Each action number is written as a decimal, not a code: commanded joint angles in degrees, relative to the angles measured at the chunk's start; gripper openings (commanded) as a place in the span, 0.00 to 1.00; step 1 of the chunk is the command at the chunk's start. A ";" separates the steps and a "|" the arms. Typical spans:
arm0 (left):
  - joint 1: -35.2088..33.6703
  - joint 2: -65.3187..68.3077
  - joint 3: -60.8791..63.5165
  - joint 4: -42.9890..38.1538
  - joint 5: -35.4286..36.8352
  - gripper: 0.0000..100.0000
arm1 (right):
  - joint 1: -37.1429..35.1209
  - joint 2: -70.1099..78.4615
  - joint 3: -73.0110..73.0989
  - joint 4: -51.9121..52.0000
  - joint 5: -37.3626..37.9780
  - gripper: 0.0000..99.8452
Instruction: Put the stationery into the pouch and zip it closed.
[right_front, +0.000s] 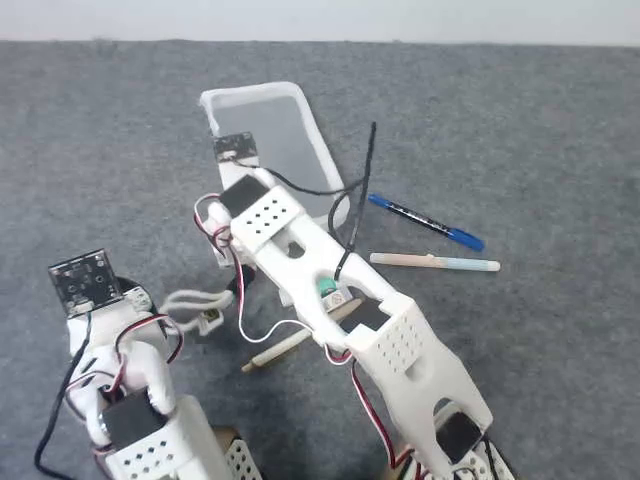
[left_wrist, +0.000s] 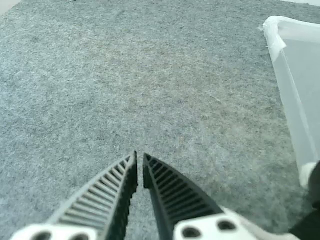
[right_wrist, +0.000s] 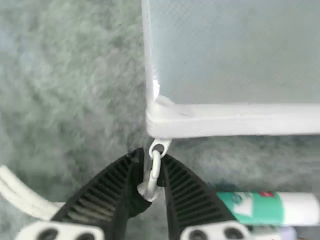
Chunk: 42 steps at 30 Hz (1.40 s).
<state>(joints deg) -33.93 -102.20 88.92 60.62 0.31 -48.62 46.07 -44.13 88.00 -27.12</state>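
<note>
R gripper (right_wrist: 151, 161) is clamped tight on the zip pull (right_wrist: 155, 169) at the near corner of the translucent pouch (right_wrist: 225, 55). The pouch lies flat on the grey mat (right_front: 110, 140), approx. top-centre in the high view. L gripper (left_wrist: 139, 167) hangs over bare mat w/ fingers pressed nearly together and nothing btwn them. Stationery lies outside the pouch. A blue pen (right_front: 425, 222) & a pastel pen (right_front: 435, 262) are near each other, on the R arm's outer side. A glue stick (right_wrist: 267, 209) is just beside the R gripper. A wooden stick (right_front: 278, 352) lies btwn the two arms.
</note>
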 joint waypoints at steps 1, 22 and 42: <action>0.00 -0.18 -1.71 -1.76 0.70 0.02 | 2.77 -0.75 -6.86 5.49 7.91 0.01; 0.00 -0.18 -1.71 -1.76 0.53 0.02 | 10.24 -1.36 -7.47 14.55 44.48 0.01; 0.00 -0.18 -1.71 -1.76 0.44 0.02 | 13.05 -12.18 -5.36 14.90 38.77 0.18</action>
<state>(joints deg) -33.93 -102.20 88.92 60.62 0.31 -37.63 40.88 -48.26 100.31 13.58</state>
